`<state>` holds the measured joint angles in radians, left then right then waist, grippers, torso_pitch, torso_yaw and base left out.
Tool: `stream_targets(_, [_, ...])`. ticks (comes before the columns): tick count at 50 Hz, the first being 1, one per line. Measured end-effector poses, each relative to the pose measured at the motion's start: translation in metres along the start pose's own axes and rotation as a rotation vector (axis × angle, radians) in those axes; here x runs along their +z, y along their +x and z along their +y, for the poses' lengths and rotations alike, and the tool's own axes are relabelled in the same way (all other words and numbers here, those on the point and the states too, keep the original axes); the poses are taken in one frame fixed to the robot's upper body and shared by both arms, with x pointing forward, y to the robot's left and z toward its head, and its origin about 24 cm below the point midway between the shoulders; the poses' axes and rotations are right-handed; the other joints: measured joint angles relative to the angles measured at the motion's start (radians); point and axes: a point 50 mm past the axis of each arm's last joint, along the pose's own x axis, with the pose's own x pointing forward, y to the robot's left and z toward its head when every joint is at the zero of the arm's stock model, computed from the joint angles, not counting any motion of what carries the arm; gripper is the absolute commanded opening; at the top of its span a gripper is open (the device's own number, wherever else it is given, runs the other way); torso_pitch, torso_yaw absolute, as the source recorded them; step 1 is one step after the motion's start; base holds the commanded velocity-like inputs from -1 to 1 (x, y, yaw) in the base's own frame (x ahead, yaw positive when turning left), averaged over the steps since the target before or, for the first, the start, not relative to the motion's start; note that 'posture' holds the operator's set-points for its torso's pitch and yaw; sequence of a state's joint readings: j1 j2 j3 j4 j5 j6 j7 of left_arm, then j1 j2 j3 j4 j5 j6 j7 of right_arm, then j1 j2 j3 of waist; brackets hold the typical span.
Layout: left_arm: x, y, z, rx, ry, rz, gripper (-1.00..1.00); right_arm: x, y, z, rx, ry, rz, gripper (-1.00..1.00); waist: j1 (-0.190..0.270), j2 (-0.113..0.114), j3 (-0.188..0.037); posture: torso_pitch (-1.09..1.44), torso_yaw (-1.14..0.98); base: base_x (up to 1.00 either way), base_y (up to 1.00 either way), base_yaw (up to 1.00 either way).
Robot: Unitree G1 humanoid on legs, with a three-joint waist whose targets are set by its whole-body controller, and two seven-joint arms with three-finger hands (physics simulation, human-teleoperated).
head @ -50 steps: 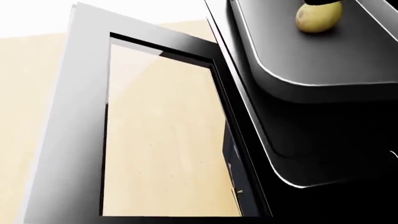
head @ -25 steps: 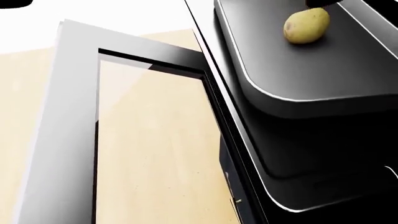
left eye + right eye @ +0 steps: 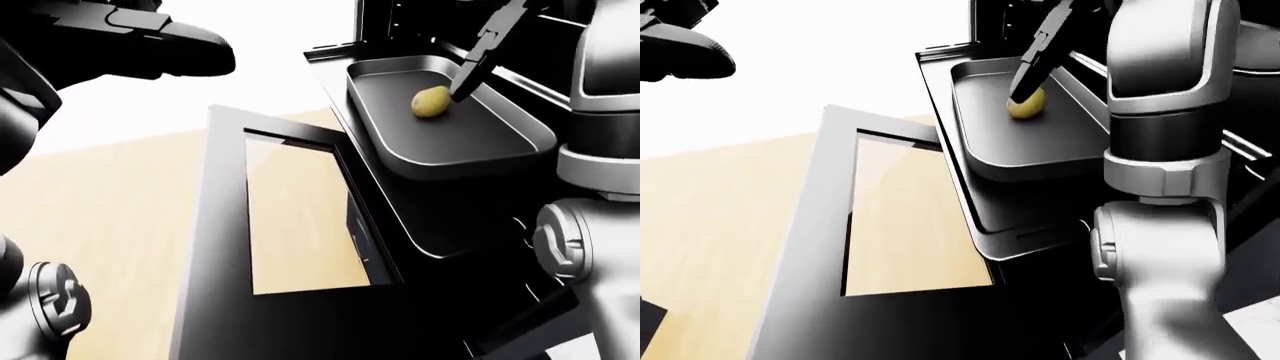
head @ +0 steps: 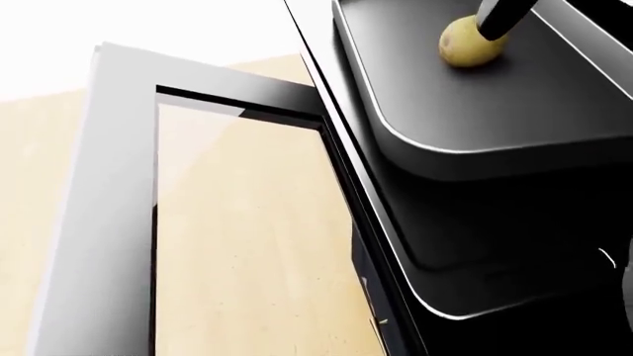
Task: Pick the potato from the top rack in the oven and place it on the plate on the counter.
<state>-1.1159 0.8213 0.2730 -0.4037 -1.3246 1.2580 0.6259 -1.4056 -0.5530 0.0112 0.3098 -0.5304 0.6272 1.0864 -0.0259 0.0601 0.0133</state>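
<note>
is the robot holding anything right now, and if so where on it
Nothing is clearly held. A finger of the right hand is above the potato in the tray; no closed grip shows. The left hand holds nothing.

We cannot read any text, label, brand, number or sign in these views. The oven door [image 3: 290, 225] and the dark tray [image 3: 460, 142] carry only plain surfaces. On the round joint caps at the bottom left [image 3: 60, 300] and at the right [image 3: 560, 240] of the left-eye view we see a curved embossed shape, but we cannot tell if it is a letter.
</note>
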Motion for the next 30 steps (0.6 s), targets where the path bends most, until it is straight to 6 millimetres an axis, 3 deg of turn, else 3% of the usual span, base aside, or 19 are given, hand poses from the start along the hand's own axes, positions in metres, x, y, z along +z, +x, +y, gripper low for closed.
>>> stream_targets(14, [0.0,-0.001,0.007,0.014,-0.004,-0.006,1.0,-0.002,0.039,-0.002,0.048,-0.288,0.043,1.0,-0.008,0.01,-0.007,-0.11,0.0,0.0,0.0,0.0])
stream_targets(30, [-0.007,-0.002,0.011,0.016,0.004,0.009,1.0,-0.01,0.071,0.026,0.135,-0.533,0.024,1.0,-0.011,0.025,-0.007,-0.11,0.0,0.0,0.0,0.0])
